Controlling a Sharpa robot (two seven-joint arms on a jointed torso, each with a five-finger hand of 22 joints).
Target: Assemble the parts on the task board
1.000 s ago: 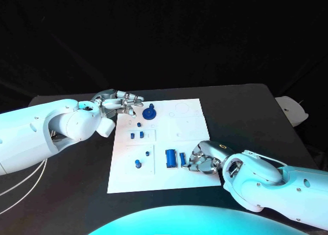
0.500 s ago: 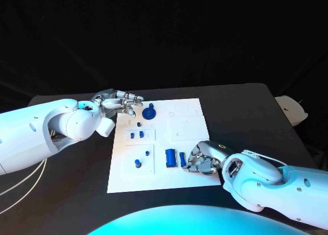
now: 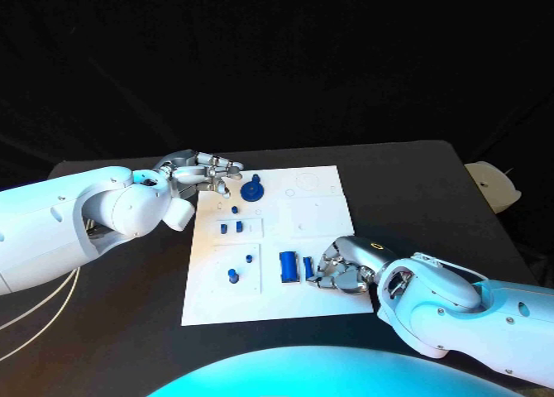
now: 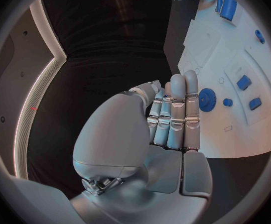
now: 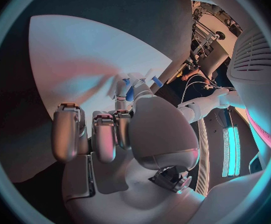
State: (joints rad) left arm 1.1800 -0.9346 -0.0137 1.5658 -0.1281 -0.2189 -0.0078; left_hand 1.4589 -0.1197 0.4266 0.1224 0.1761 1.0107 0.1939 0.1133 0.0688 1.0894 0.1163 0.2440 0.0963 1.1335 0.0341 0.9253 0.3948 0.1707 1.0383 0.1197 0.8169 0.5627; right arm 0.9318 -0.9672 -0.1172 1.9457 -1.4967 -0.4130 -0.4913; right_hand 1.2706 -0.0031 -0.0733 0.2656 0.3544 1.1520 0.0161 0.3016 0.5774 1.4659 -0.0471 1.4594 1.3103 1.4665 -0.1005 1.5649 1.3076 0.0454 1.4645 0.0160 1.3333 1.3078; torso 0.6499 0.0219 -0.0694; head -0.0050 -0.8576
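The white task board (image 3: pixel 319 219) lies in the middle of the black table. A blue gear (image 3: pixel 253 192) sits near its far left corner, and small blue parts (image 3: pixel 231 227) stand in the plates below it. My left hand (image 3: pixel 212 174) hovers at that corner beside the gear (image 4: pixel 207 99), fingers straight and holding nothing. At the near side a wide blue bar (image 3: pixel 288 265) lies next to a narrow blue bar (image 3: pixel 308 267). My right hand (image 3: pixel 338 269) is curled at the narrow bar (image 5: pixel 130 92), fingertips close beside it but not holding it.
Two more small blue parts (image 3: pixel 234 277) sit in the near left plate. Raised white plates (image 3: pixel 311 217) lie on the board's left side and far right part. A pale object (image 3: pixel 492 186) lies off the table's right edge. Bare black table surrounds the board.
The right hand's fingers have shifted slightly beside the narrow bar. The left hand has barely moved.
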